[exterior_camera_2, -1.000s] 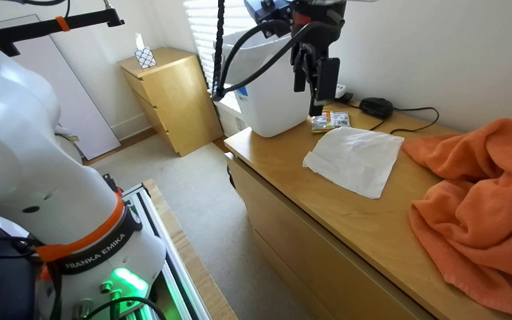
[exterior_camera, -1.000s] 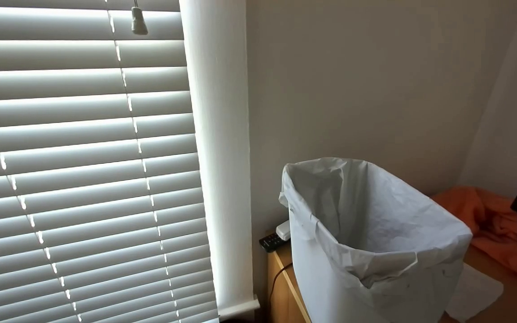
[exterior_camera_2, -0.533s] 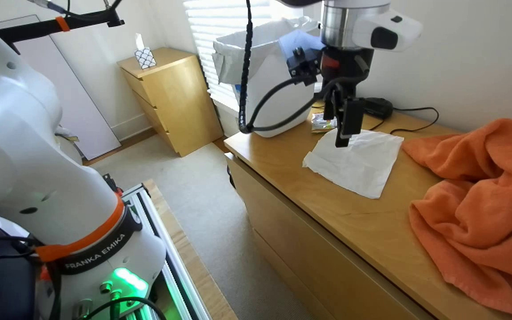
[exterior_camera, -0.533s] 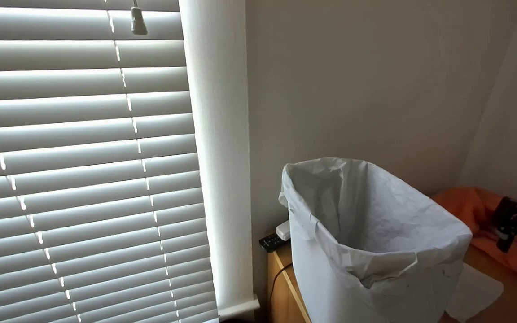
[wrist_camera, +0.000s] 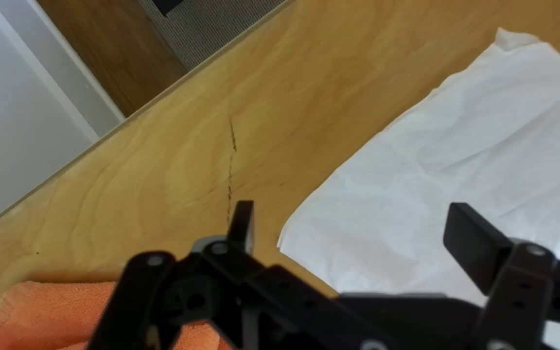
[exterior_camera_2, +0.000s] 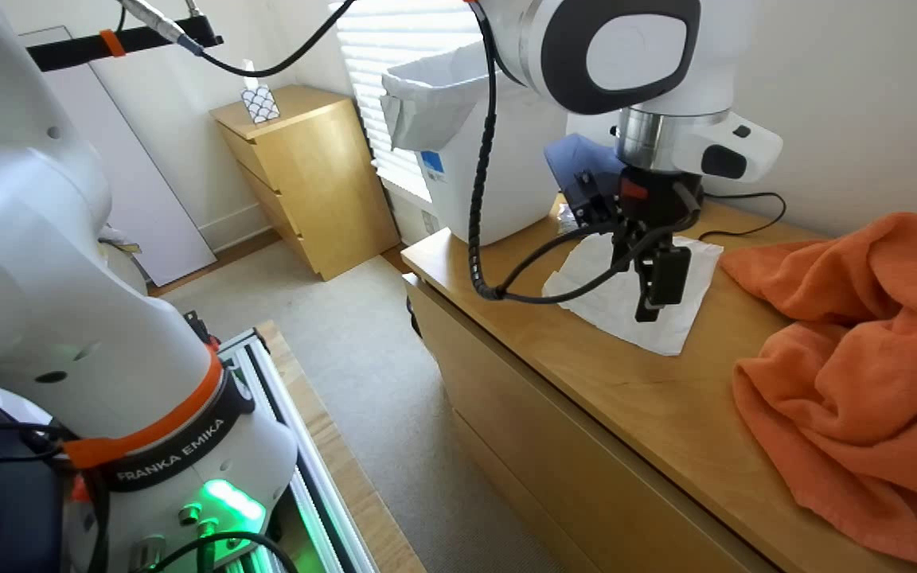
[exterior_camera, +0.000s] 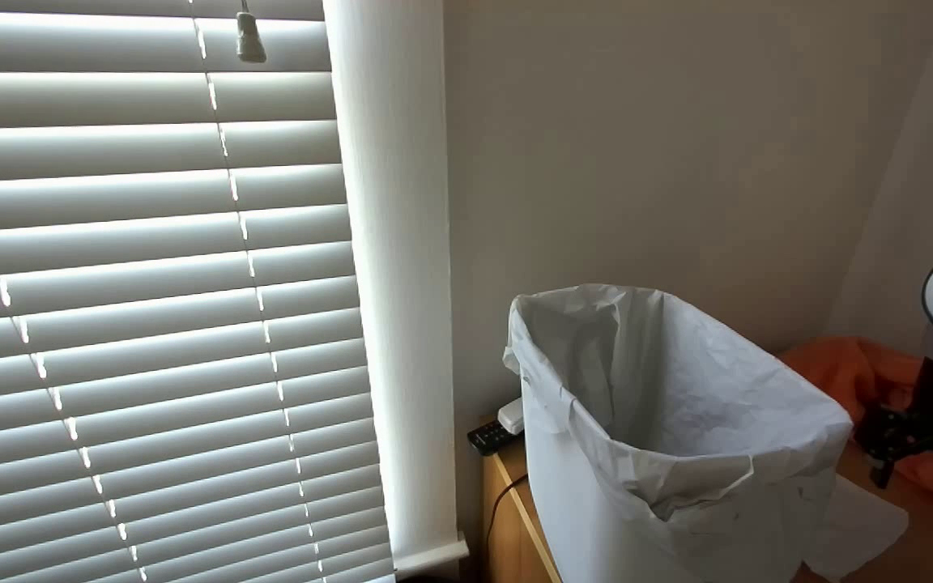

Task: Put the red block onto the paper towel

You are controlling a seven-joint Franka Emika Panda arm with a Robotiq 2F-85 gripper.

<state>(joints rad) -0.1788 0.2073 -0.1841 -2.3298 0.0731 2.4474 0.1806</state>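
1. Block: not seen in any view, so you cannot tell where it lies in relation to the paper (wrist_camera: 406,194).
2. Your gripper (wrist_camera: 350,214) has its fingers (wrist_camera: 474,243) well spread, with nothing between them. In the wrist view 1 finger lines up over the paper, the other over bare dresser (exterior_camera_2: 689,398) just beside the paper's corner.
3. Done, as far as you can see: little more than the paper lying spread out as a target. It shows in both exterior views, partly hidden in each, and no block rests on the parts in sight.
4. Left, by my judgement: all 4 steps, namely finding the block, gripping it, bringing it over the paper and releasing it. You probably need to search around the paper before lowering. The cloth (exterior_camera_2: 864,382), heaped on the side of the paper away from the bin (exterior_camera_2: 522,183), might hide it; that is only a guess.
5. Containers: the bin stands near the paper, apart from it, with a white liner (exterior_camera: 726,397). In an exterior view you look down its lined walls but not to the bottom, so you cannot tell what it holds.
6. Well apart from the paper, past the bin, a tissue box (exterior_camera_2: 259,105) sits on a cabinet (exterior_camera_2: 331,191); 1 tissue (exterior_camera_2: 251,82) pokes from its top.
7. Near the paper, on its bin side, a silvery sliver shows, perhaps a packet (exterior_camera_2: 565,219); its contents are hidden.
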